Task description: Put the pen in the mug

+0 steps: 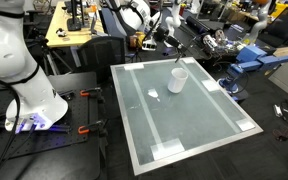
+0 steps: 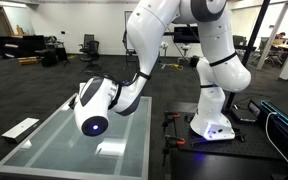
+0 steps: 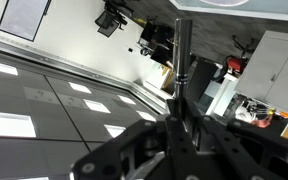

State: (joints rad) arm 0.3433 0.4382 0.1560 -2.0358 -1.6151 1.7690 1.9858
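Note:
The small white mug (image 1: pixel 177 79) stands upright on the glass-topped table (image 1: pixel 199 125), towards its far side. My gripper (image 1: pixel 169 42) hangs above and just beyond the mug, tilted. In the wrist view the gripper (image 3: pixel 181 108) is shut on a dark pen (image 3: pixel 181 55), which sticks out straight past the fingertips. In an exterior view the white wrist (image 2: pixel 94 105) fills the foreground over the table and hides the fingers, the pen and the mug.
A small pale object (image 1: pixel 154 95) lies on the glass left of the mug. White tape patches mark the table corners (image 1: pixel 246 126). Cluttered benches and a black chair (image 1: pixel 252 58) stand beyond the table. The robot base (image 2: pixel 212 125) stands beside it.

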